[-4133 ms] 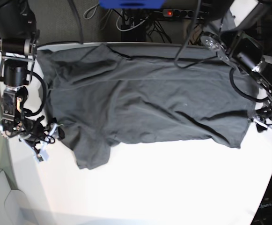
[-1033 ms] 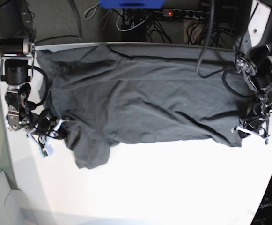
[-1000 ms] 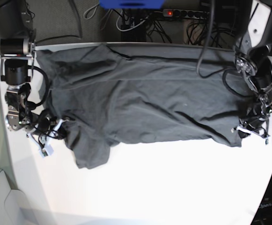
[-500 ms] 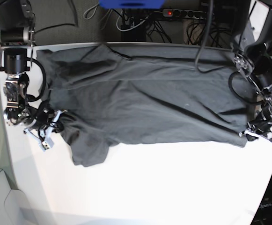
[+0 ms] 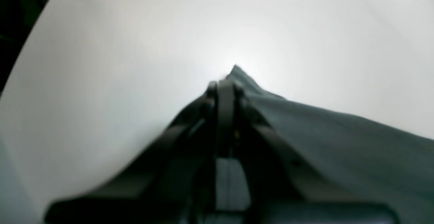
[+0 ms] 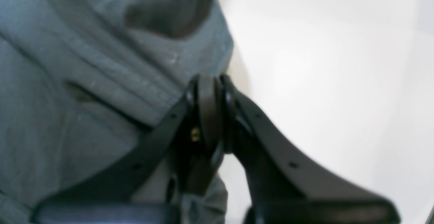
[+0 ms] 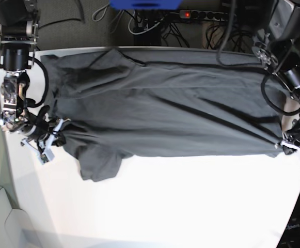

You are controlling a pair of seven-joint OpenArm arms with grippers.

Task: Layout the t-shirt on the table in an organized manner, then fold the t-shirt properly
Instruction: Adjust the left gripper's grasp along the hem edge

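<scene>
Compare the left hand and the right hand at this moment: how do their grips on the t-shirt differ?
The left hand pinches a pointed bottom corner of the t-shirt, with cloth pulled taut from it; the right hand grips a bunched, wrinkled edge near the sleeve. In the base view the left hand sits at the shirt's right end, the right hand at its left end. Both are shut on cloth, low over the table.

Both wrist views are blurred. I cannot make out the cloth between the left gripper (image 5: 223, 85) fingers; the t-shirt (image 5: 339, 142) runs off that frame's right edge.
</scene>
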